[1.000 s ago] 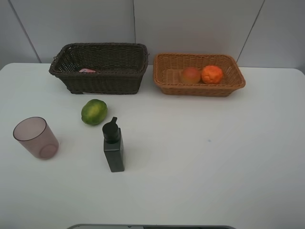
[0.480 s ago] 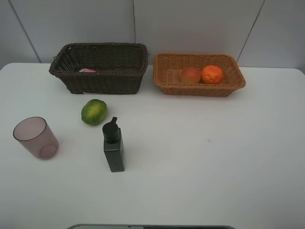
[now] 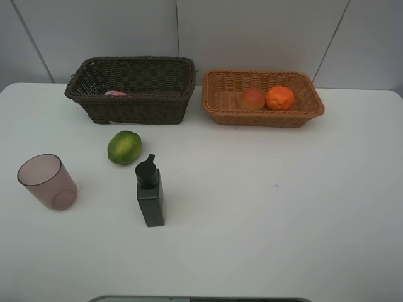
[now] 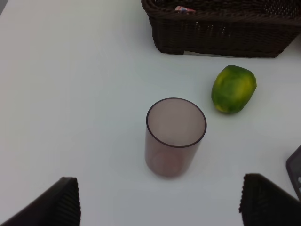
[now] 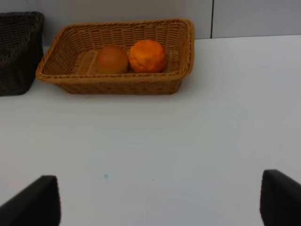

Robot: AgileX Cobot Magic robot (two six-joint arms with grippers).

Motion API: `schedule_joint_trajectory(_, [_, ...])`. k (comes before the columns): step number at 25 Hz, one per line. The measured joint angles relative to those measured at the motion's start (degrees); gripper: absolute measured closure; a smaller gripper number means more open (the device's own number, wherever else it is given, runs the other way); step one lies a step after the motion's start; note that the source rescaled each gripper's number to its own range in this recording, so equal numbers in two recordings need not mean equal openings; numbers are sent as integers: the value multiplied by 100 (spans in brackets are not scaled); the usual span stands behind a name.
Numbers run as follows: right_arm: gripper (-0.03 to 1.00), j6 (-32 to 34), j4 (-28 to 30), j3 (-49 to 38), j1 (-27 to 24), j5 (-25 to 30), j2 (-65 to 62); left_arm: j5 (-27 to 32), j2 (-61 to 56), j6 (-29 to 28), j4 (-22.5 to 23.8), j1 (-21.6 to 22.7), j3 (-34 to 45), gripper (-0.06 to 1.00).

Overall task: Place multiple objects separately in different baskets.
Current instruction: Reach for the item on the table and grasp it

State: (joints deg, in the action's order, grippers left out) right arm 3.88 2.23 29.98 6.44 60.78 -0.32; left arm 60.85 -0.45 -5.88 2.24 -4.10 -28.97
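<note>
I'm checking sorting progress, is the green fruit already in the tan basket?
No, the green fruit lies on the table in front of the dark basket, outside the tan basket.

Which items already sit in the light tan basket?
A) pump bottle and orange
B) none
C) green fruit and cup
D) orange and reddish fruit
D: the orange and the reddish fruit lie side by side inside the tan basket; the green fruit, cup and pump bottle are out on the table.
</note>
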Motion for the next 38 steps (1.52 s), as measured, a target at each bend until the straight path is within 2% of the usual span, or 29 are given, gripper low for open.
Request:
schedule_joint_trajectory(16, [12, 0, 0, 0, 0, 0, 0, -63, 218, 0, -30, 0, -68, 12])
schedule_joint_trajectory(23, [12, 0, 0, 0, 0, 0, 0, -663, 1823, 530, -70, 0, -392, 12])
schedule_joint_trajectory(26, [12, 0, 0, 0, 0, 0, 0, -1204, 3122, 815, -224, 0, -718, 12])
schedule_joint_trajectory(29, [12, 0, 0, 0, 0, 0, -11, -1368, 4145, 857, -296, 0, -1031, 12])
schedule_joint_trajectory(32, [12, 0, 0, 0, 0, 0, -11, -1400, 5144, 914, -296, -25, -1338, 4])
schedule_joint_trajectory(35, [12, 0, 0, 0, 0, 0, -11, -1432, 5954, 937, -292, -313, -1620, -4])
schedule_joint_trajectory(38, [12, 0, 0, 0, 0, 0, -11, -1433, 6699, 942, -292, -719, -1946, -5])
